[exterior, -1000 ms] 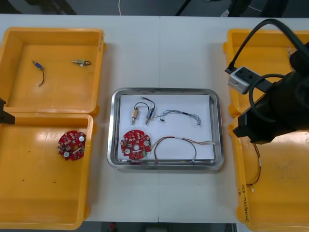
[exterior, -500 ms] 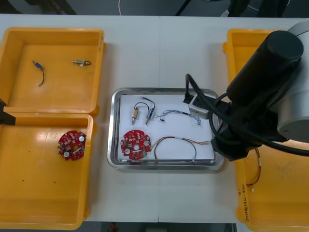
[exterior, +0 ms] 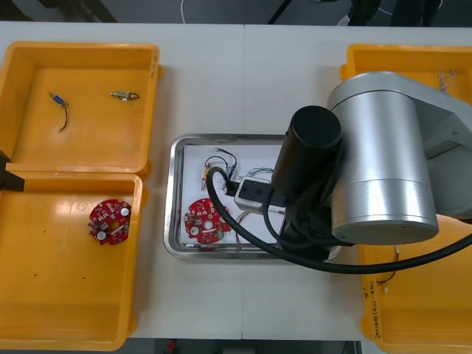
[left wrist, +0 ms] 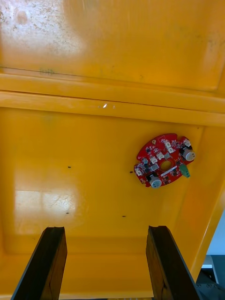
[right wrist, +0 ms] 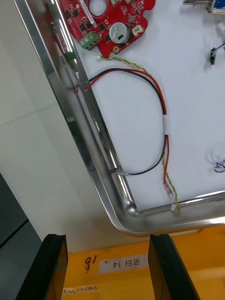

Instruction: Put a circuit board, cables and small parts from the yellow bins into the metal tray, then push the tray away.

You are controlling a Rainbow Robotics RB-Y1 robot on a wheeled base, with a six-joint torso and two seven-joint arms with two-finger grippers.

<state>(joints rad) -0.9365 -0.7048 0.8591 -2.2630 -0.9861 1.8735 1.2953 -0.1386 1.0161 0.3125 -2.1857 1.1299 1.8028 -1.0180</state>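
The metal tray [exterior: 177, 151] lies at mid-table, white inside. It holds a red circuit board [exterior: 205, 220], small metal parts [exterior: 206, 175] and cables. My right arm [exterior: 376, 169] hangs over the tray's right half and hides the cables there. In the right wrist view my right gripper [right wrist: 108, 269] is open and holds nothing. It hovers just outside a tray corner [right wrist: 129, 211], where a red, yellow and black cable [right wrist: 161, 101] loops beside the board [right wrist: 110, 18]. My left gripper [left wrist: 105, 267] is open over the near left bin, short of a second circuit board [left wrist: 164, 160].
Two yellow bins stand on the left. The far one [exterior: 81, 51] holds small metal parts [exterior: 124, 95]; the near one [exterior: 66, 324] holds the spare board [exterior: 110, 220]. Beside the tray on the right, a bin [exterior: 420, 317] contains a red and yellow cable [exterior: 389, 276].
My right arm has swung left from above the right bins to over the tray, covering its right half. The left arm has stayed put.
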